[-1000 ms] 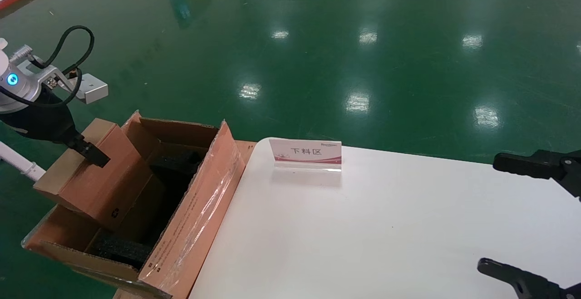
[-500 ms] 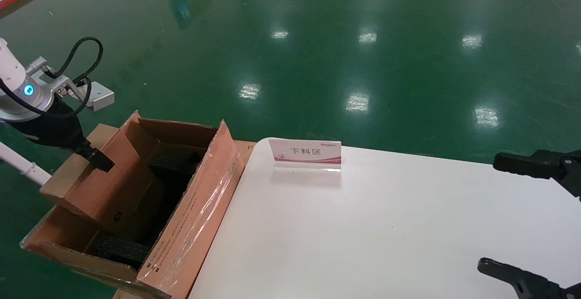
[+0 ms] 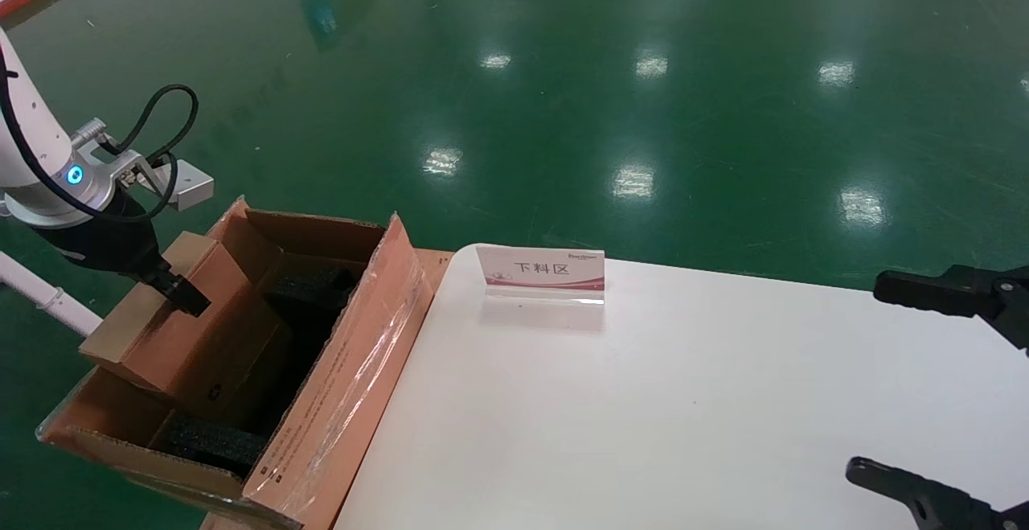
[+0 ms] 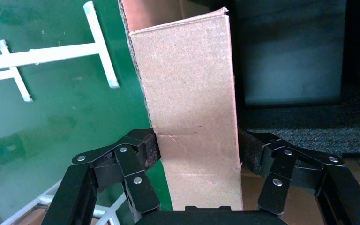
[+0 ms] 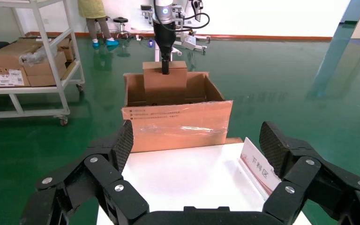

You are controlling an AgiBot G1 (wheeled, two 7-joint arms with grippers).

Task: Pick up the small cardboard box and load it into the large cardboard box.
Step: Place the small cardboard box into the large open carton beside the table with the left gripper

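Left gripper [image 4: 198,152] clamps my small cardboard box [image 3: 173,329], tilted inside the large cardboard box [image 3: 338,401]. Right gripper [image 5: 194,150] sits spread wide, far right over the table [image 3: 643,401].

One readable sign on the white tabletop

A clear acrylic sign stand [image 3: 541,272] with a white-and-pink card reading "下料区" sits at the tabletop's far edge, near its left corner; smaller print elsewhere is illegible.

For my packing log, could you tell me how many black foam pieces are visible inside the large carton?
2: one foam block at the far end of the large cardboard box, one foam block at its near end. The small cardboard box, held by the left gripper, may hide more.
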